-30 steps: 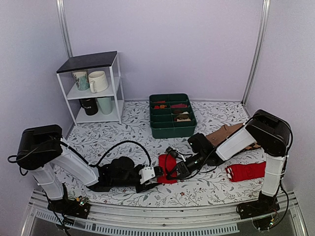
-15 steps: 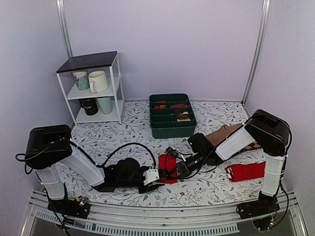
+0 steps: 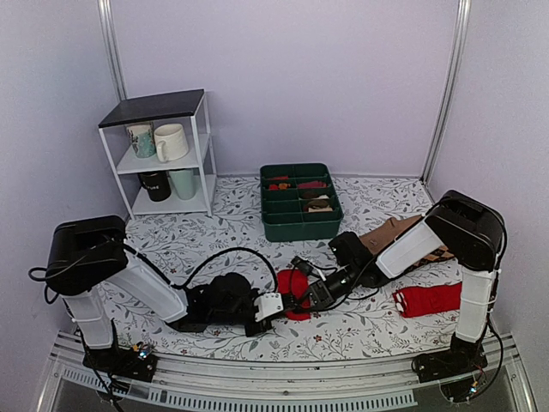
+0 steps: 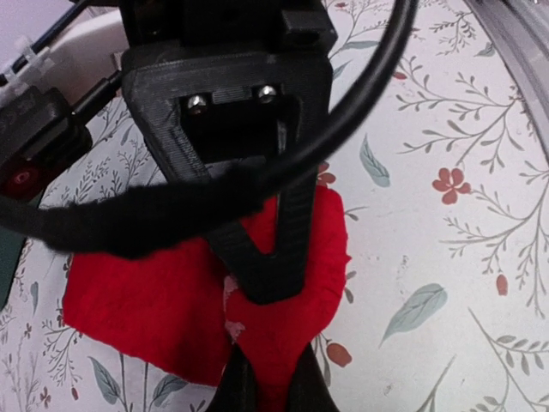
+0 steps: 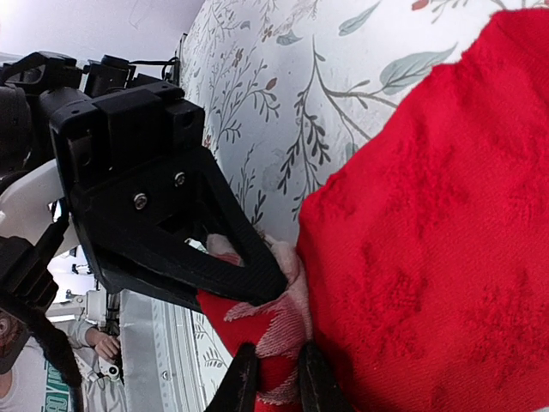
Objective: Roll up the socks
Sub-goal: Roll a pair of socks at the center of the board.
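Note:
The red socks (image 3: 292, 287) lie in a folded bundle on the floral cloth at the front centre. My left gripper (image 3: 276, 304) is shut on the bundle's near edge. In the left wrist view its own gripper (image 4: 273, 352) pinches a fold of red socks (image 4: 146, 300). My right gripper (image 3: 304, 299) meets it from the right. In the right wrist view its own gripper (image 5: 277, 352) is shut on the pale beige end section (image 5: 322, 322) of the socks (image 5: 429, 215). The tips of the two grippers almost touch.
All-red socks with white marks (image 3: 427, 299) lie at the front right. A brown argyle sock (image 3: 396, 233) lies under the right arm. A green divided tray (image 3: 300, 225) stands at the back centre. A white shelf (image 3: 202, 129) with mugs stands at the back left.
My left arm has pushed its gripper a little to the right, closer into the sock bundle. My right gripper has stayed on the bundle.

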Controlling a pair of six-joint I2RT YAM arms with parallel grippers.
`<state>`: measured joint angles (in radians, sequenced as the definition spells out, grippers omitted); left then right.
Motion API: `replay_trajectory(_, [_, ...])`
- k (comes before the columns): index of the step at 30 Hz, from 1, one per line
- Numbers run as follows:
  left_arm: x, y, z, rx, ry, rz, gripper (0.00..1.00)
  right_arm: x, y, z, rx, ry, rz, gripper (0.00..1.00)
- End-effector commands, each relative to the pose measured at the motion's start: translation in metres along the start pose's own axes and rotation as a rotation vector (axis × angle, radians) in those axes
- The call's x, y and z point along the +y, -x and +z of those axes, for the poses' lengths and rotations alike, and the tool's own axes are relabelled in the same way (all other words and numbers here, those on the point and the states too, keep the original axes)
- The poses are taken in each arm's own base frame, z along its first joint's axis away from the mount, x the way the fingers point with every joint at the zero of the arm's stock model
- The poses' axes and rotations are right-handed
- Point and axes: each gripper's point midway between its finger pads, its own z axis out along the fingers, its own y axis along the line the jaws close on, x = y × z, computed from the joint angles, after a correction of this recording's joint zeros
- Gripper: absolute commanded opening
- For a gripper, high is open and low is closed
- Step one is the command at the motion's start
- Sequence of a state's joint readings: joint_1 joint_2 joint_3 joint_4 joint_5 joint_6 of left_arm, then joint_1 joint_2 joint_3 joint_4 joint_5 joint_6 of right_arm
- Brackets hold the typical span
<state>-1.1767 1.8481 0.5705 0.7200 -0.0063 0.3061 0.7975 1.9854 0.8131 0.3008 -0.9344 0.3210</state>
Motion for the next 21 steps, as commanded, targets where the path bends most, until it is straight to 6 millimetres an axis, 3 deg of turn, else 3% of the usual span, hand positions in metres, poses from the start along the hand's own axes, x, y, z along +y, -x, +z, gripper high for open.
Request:
replay_trajectory(1, [-0.026,-0.024,0.004,0.123,-0.161,-0.09,0.0,-0.054,-0.07,0.002,0.151,-0.242,0.207,0.15])
replay_trajectory(4, [-0.031,-0.028,-0.006,0.146,-0.225,-0.196,0.0,-0.045,-0.042,-0.011,0.044,-0.295,0.094,0.32])
replay_trajectory(7, [-0.035,-0.041,-0.016,0.218,-0.272,-0.315,0.0,-0.011,0.002,-0.036,-0.16,-0.3,-0.105,0.43])
replay_trajectory(10, [-0.042,-0.053,-0.022,0.302,-0.323,-0.409,0.0,0.024,0.024,-0.061,-0.325,-0.296,-0.289,0.46])
replay_trajectory(12, [-0.048,-0.058,-0.025,0.349,-0.364,-0.452,0.0,0.043,0.026,-0.072,-0.389,-0.308,-0.446,0.48])
replay_trajectory(15, [-0.057,-0.067,-0.029,0.409,-0.419,-0.511,0.0,0.061,0.017,-0.072,-0.408,-0.324,-0.635,0.51])
replay_trajectory(21, [-0.058,-0.079,-0.032,0.457,-0.432,-0.577,0.0,0.064,0.005,-0.039,-0.253,-0.397,-0.834,0.53])
